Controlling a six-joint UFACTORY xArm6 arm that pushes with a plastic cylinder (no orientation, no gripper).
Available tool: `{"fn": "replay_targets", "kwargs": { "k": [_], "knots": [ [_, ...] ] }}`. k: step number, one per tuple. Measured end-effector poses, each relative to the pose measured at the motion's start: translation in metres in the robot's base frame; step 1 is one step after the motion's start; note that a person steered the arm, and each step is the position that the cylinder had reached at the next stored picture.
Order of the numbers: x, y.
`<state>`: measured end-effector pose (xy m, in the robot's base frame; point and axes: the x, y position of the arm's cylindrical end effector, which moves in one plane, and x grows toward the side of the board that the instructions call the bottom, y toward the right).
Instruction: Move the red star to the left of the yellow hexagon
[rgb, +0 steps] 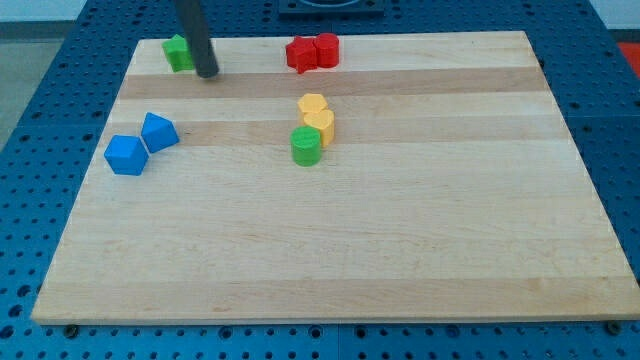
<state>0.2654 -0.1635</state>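
Note:
The red star (300, 53) lies near the view's top, touching a red cylinder (327, 49) on its right. The yellow hexagon (312, 105) sits below them near the board's middle, touching a yellow heart-like block (321, 125) just below it. My tip (207, 72) is at the view's top left, just right of a green block (179, 52), and well left of the red star.
A green cylinder (306, 146) touches the yellow block from below left. Two blue blocks (158, 131) (126, 154) sit together at the view's left. The wooden board (400, 250) lies on a blue perforated table.

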Motion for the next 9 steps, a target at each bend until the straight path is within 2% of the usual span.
{"fn": "replay_targets", "kwargs": {
  "k": [1, 4, 7, 9],
  "knots": [
    [-0.001, 0.033],
    [-0.017, 0.038],
    [-0.072, 0.049],
    [-0.073, 0.109]
  ]
}}
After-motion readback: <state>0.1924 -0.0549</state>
